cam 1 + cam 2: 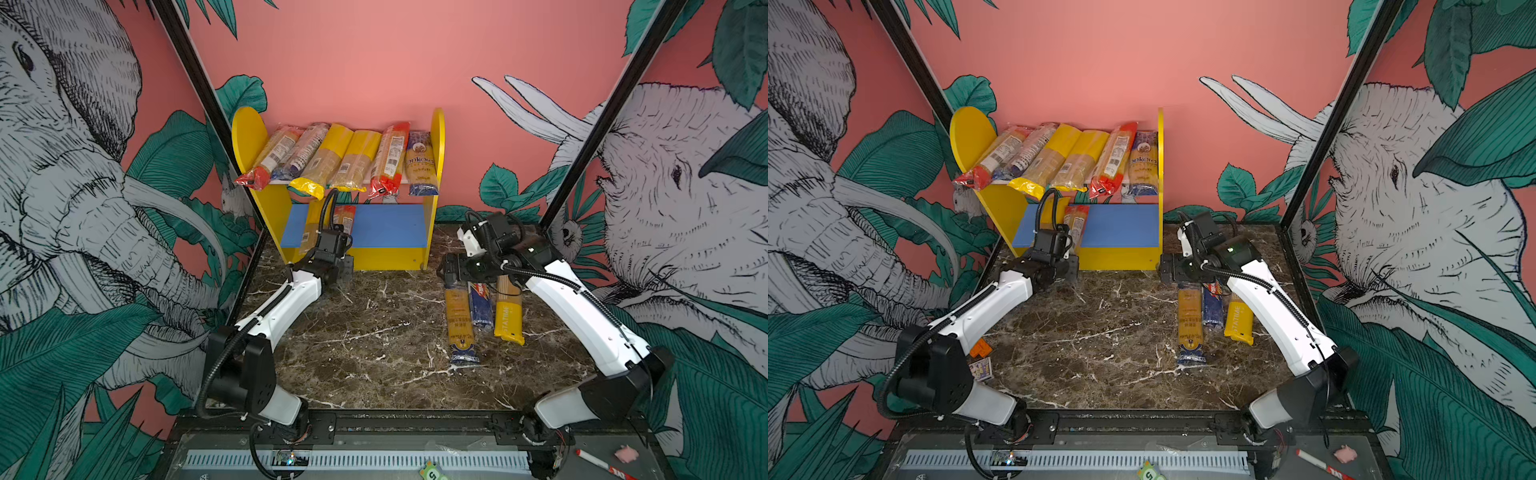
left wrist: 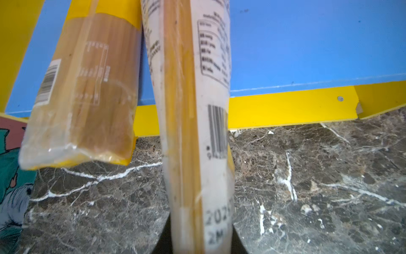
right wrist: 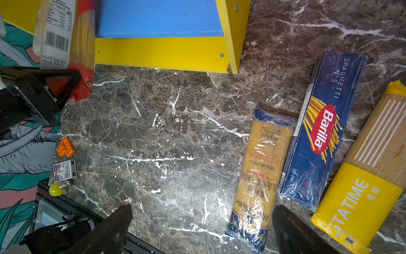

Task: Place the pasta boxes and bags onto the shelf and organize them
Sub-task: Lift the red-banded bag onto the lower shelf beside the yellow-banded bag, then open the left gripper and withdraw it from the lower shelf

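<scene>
Shelf: the shelf stands at the back of the counter. A row of 6 spaghetti packs fills its upper board, with their near ends overhanging the front.
Yellow-ended bag: the yellow-ended bag lies at the left end of the lower blue board. Its long axis runs front to back, and its near end sticks out past the yellow base strip.
Left tool: the left tool is pressed tight on the near end of a red-ended spaghetti bag, just in front of the base strip.
Held bag: its long axis runs front to back, pointing away from the tool into the shelf. Its far part is over the blue board, close along the right side of the yellow-ended bag; I cannot tell whether they touch.
Free board: the blue board to the right of the held bag is bare.
Right tool: the right tool is spread wide, holds nothing and hangs above the counter to the right of the shelf.
Counter packs: 3 lie side by side, each with its long axis roughly front to back: the dark-blue-ended bag, the Barilla box and the yellow PASTATIME bag. The first is nearest the right tool, and the right arm is far nearer to all 3 than the left.
Coming move: probably a straight push along the held bag's own axis, deeper onto the blue board, then a release. The axis already lines up with the slot, so little turning seems needed.
</scene>
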